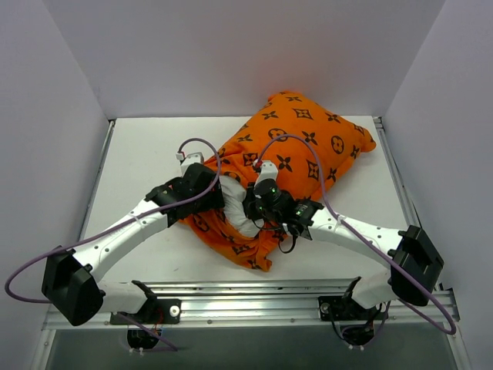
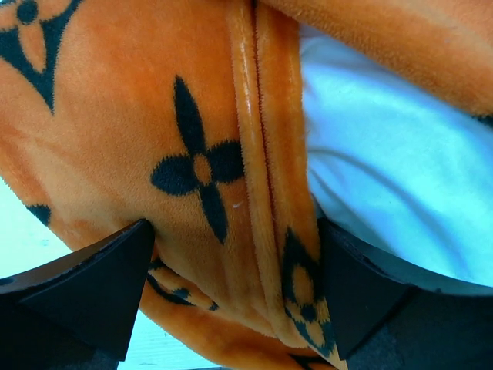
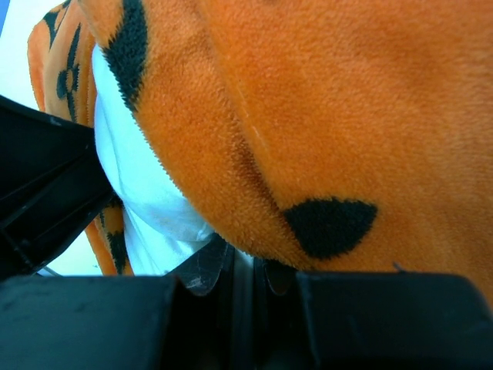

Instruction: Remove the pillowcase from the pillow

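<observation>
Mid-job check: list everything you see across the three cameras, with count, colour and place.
pillowcase: one, orange with black flower and circle motifs, centre of the table, still covering most of the pillow
pillow: one, plain white, showing at the pillowcase's near-left opening
table: one, white, under everything
walls: three, pale, at the left, back and right
rail: one, silver metal, along the near edge
cables: two, purple, looping above the arms
left arm, right arm: white with black joints, reaching in from the near edge
left gripper: black, open around the pillowcase hem
right gripper: black, at the opening beside the white pillow; jaws closed
</observation>
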{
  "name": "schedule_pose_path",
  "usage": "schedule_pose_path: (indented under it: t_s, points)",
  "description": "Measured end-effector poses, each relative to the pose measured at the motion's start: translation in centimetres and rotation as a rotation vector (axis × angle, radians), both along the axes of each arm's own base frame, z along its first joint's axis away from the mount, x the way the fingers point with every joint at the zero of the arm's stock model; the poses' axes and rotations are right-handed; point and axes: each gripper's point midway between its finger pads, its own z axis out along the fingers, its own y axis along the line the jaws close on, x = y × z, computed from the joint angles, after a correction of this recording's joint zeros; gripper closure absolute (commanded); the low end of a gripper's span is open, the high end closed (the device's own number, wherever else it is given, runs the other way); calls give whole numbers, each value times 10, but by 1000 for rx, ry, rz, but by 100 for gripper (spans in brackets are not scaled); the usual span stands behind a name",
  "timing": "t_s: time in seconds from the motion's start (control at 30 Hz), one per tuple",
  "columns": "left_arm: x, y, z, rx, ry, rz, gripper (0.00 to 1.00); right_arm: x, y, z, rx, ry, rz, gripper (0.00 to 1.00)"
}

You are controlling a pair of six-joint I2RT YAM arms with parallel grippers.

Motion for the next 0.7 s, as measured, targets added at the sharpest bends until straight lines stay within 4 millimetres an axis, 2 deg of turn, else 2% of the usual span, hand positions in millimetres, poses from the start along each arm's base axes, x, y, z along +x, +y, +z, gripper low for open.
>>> schedule_pose_path:
  t_s: [0.23,0.47,0.53,0.57,0.7]
  points:
    - [7,11,-4,24,-13,62,17,2,-2,1,6,-1,-9,100]
    - [12,50,-19,-7,-13,193,32,16,-19,6,68,30,-55,100]
    - [13,53,-20,-25,-20,205,37,20,-25,10,80,36,-70,100]
    - [14,53,-21,-35,-22,212,43,21,-29,12,86,39,-78,100]
    - [16,49,-23,-81,-22,223,50,28,-50,19,109,45,-132,100]
